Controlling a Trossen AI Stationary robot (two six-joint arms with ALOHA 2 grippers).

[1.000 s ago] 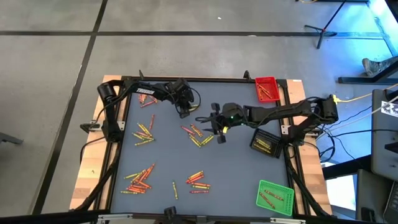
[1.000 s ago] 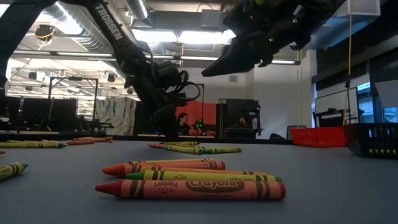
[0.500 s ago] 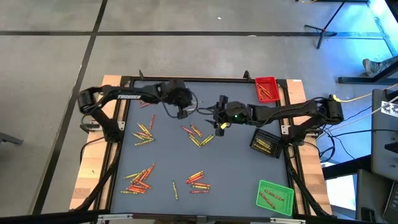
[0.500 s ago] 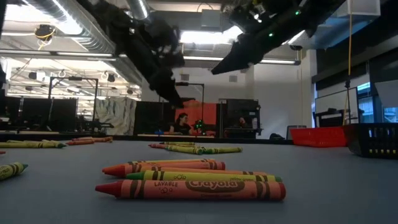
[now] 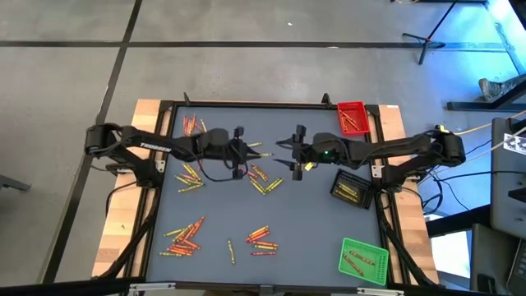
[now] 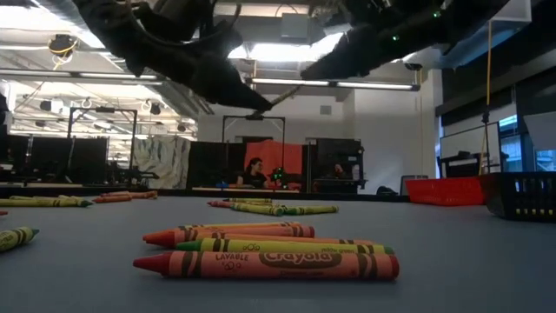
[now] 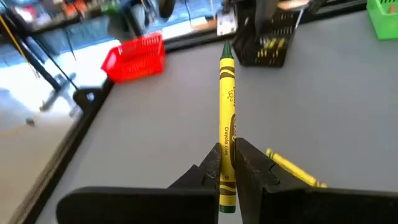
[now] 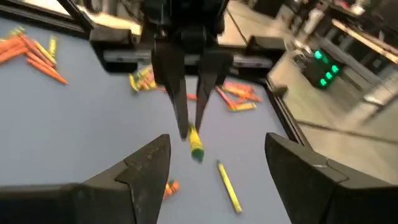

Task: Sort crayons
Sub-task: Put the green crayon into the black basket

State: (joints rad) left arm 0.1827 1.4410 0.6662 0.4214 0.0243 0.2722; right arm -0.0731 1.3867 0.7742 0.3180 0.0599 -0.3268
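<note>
Fingers of the left gripper (image 7: 227, 171) are clenched on a yellow crayon (image 7: 226, 118), gripped near its butt end so most of it sticks out toward the right gripper (image 8: 214, 165). We see the right one spread wide with nothing in it, facing the left over mid-table, the crayon tip (image 8: 196, 149) pointing into its gap. In the high view both grippers (image 5: 240, 148) (image 5: 296, 152) hover above the mat (image 5: 312, 230), near each other, not touching.

Looks to us like a handover setup, judging by the pose.

Risks from here:
- Grip is far back on the stick, so a bump from a right finger could lever it loose or snap it.
- If the left lets go before the right closes, the crayon falls among the loose ones below.
- Slight misalignment and the right closes on the left's fingers instead.

Crayon: thin yellow paper-wrapped stick, dark print, greenish tip. Light, slick wrapper, we guess it could slip.

Other crayons (image 5: 259, 177) lie in scattered clusters across the mat: red, orange, yellow, some green-tipped; 4 lie close to the low camera (image 6: 261, 252). Some already sit in the red tray (image 5: 353, 117), black tray (image 5: 349, 189) and green tray (image 5: 362, 261) along the right side. We judge most are still unsorted.
</note>
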